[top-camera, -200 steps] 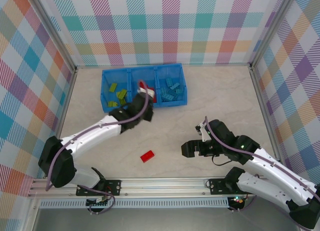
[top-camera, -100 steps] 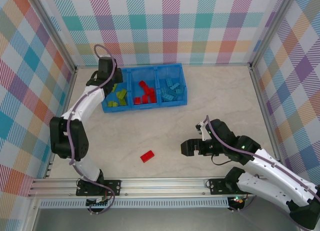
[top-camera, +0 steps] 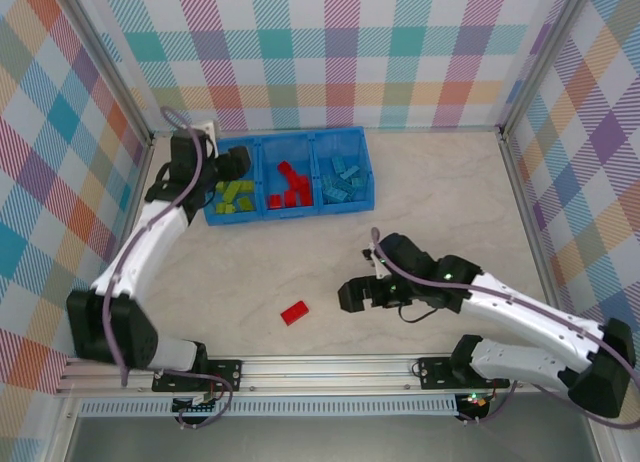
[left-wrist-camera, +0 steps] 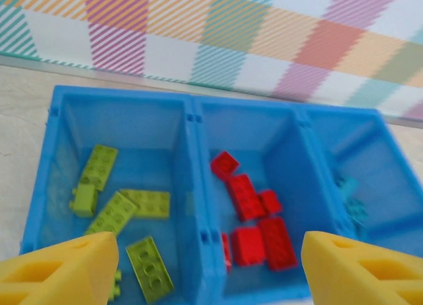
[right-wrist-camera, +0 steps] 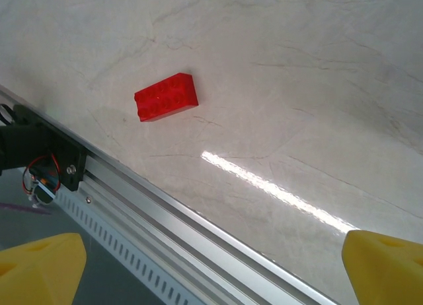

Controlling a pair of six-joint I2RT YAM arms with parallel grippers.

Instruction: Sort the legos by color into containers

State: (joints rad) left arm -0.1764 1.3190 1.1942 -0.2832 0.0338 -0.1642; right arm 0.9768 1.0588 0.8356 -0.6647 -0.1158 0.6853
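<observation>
Now that the left pincer (top-camera: 238, 164) is hanging at the far left end of the tray (top-camera: 300, 134), I am seeing its jaws standing wide apart with nothing between them. A second ago it was closed over the middle compartment with something red at its tips. I am reading that as a drop just made. The red bricks (left-wrist-camera: 254, 219) are lying together in the middle compartment, the green bricks (left-wrist-camera: 115, 212) in the left one and the blue bricks (top-camera: 343, 179) in the right one, none mixing as far as I can tell. Meanwhile the right pincer (top-camera: 352, 294) is edging left across the worktop (top-camera: 450, 182), fully open and empty. It is closing on the one red brick (top-camera: 294, 312) lying loose near the front rail, and is still apart from it. I am judging that this brick is all that is remaining, and I am expecting it to go into the middle compartment.
</observation>
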